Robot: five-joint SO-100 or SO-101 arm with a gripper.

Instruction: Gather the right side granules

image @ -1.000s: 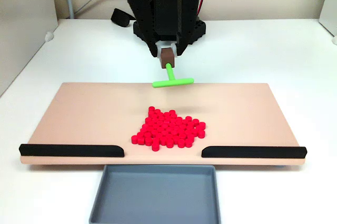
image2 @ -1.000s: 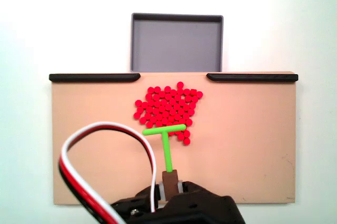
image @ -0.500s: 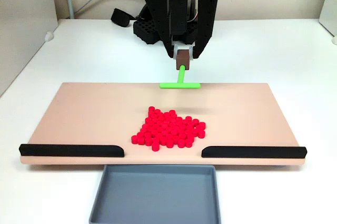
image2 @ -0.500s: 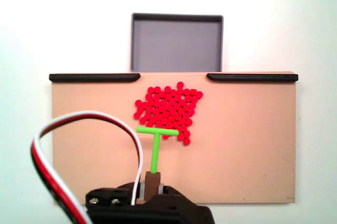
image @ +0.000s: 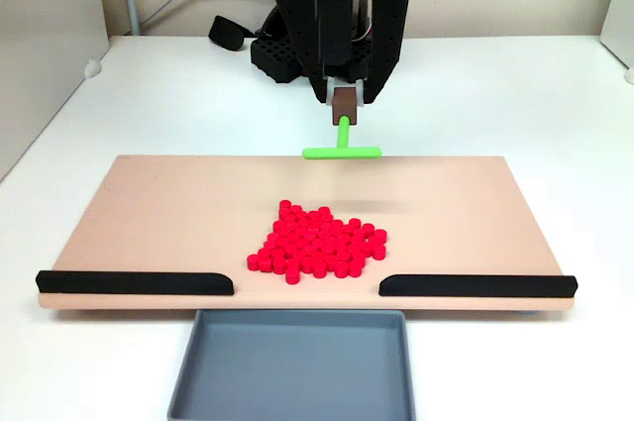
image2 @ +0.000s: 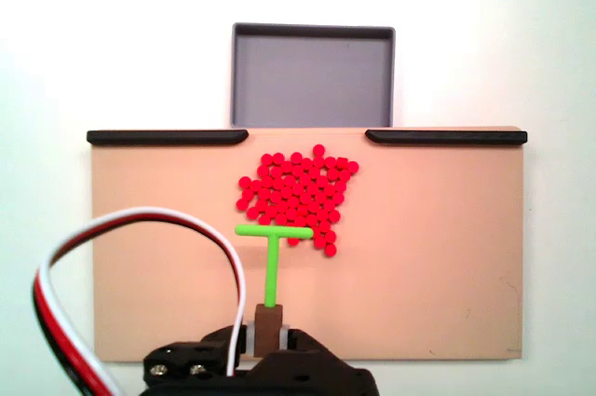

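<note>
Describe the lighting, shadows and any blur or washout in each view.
In the fixed view from the front, even soft light; the green T-shaped pusher casts a faint shadow on the tan board, and the tiny red cylindrical granules look sharp. In the fixed view from above, the white table is nearly washed out, and the red-white-black cable close to the lens is slightly soft.

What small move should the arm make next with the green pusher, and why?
Probably lower the green pusher toward the board. In a fixed view it hangs above the board's far edge, apart from the red granules, which sit in one heap between the black rails. The gripper holds it by its brown block. From down there it could sweep the heap's edge inward.
</note>
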